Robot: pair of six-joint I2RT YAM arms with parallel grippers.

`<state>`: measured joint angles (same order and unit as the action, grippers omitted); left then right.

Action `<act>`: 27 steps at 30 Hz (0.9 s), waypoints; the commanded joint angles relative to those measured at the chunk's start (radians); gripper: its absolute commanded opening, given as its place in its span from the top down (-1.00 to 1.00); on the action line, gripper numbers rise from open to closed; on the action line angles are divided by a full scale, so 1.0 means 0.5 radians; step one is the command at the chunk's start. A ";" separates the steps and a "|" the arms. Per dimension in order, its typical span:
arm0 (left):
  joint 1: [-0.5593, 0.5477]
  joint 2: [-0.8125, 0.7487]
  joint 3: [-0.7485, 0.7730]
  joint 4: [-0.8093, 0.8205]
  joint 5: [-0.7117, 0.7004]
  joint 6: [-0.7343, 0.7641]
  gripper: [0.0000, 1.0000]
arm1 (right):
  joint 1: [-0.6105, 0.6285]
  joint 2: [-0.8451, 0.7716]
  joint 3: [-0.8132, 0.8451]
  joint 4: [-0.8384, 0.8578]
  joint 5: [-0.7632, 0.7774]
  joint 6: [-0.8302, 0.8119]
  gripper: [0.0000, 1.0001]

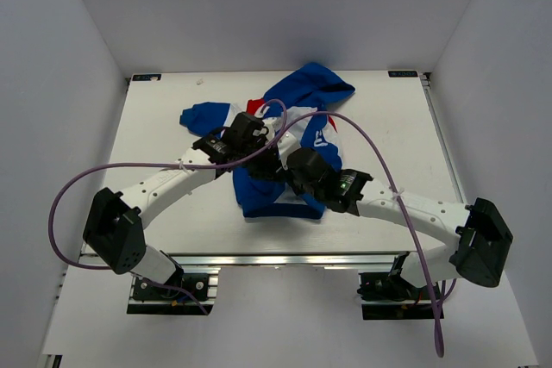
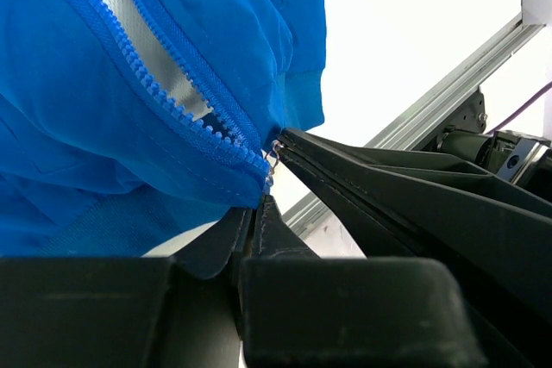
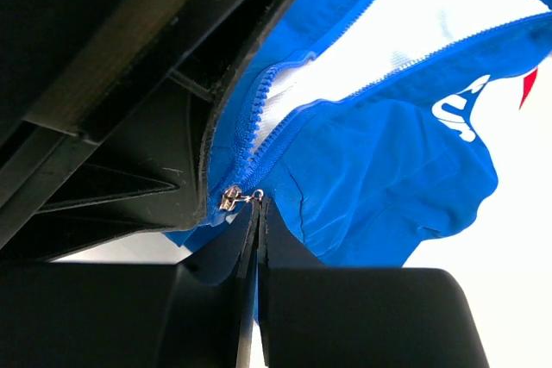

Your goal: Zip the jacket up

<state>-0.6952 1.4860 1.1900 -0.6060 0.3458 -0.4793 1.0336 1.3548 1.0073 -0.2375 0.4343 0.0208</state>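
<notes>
- The jacket point(image 1: 297, 140) lies on the middle of the table point(image 1: 164, 109), with its hood toward the far right and its hem toward the arms.
- The left gripper point(image 1: 266, 164) reaches in from the near left and the right gripper point(image 1: 280, 174) from the near right. They meet over the jacket's lower front.
- At the bottom end of the zipper point(image 2: 185, 114), the left gripper's tips pinch the hem.
- Just beside them, the right gripper's tips pinch the pull of the slider point(image 3: 231, 198).
- Beyond the slider, the two zipper rows lie apart.

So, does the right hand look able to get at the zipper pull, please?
Likely yes: the right hand is closed at the zipper pull by the jacket hem; the left hand grips fabric beside it, not over it.
</notes>
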 commanded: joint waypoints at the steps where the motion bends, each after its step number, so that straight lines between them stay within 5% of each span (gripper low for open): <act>1: -0.073 -0.051 -0.006 -0.414 0.088 0.084 1.00 | -0.144 -0.056 0.075 -0.009 0.279 -0.032 1.00; 4: -0.073 -0.054 0.043 -0.454 0.021 0.112 1.00 | -0.147 -0.047 0.093 -0.065 0.046 -0.109 1.00; 8: -0.073 -0.076 0.175 -0.463 -0.117 0.234 0.43 | -0.150 -0.041 0.154 -0.267 -0.310 -0.057 1.00; 11: -0.073 -0.159 0.219 -0.369 -0.225 0.375 -0.43 | -0.174 -0.031 0.213 -0.500 -0.537 0.026 1.00; 12: -0.073 -0.207 0.219 -0.344 -0.240 0.424 -0.92 | -0.196 -0.025 0.255 -0.561 -0.671 0.041 1.00; 17: -0.073 -0.330 0.151 -0.147 -0.305 0.566 -0.96 | -0.392 -0.025 0.299 -0.715 -0.963 0.060 1.00; 22: -0.085 -0.499 0.022 -0.049 0.017 0.866 -0.96 | -0.554 0.018 0.424 -0.804 -1.356 0.069 1.00; 27: -0.094 -0.738 -0.143 0.131 -0.207 0.922 -0.96 | -0.796 0.061 0.510 -0.869 -1.807 0.078 1.00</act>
<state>-0.7357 1.1980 1.1477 -0.6277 0.2756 -0.0772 0.6937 1.3766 1.2072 -0.6357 -0.2749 0.0494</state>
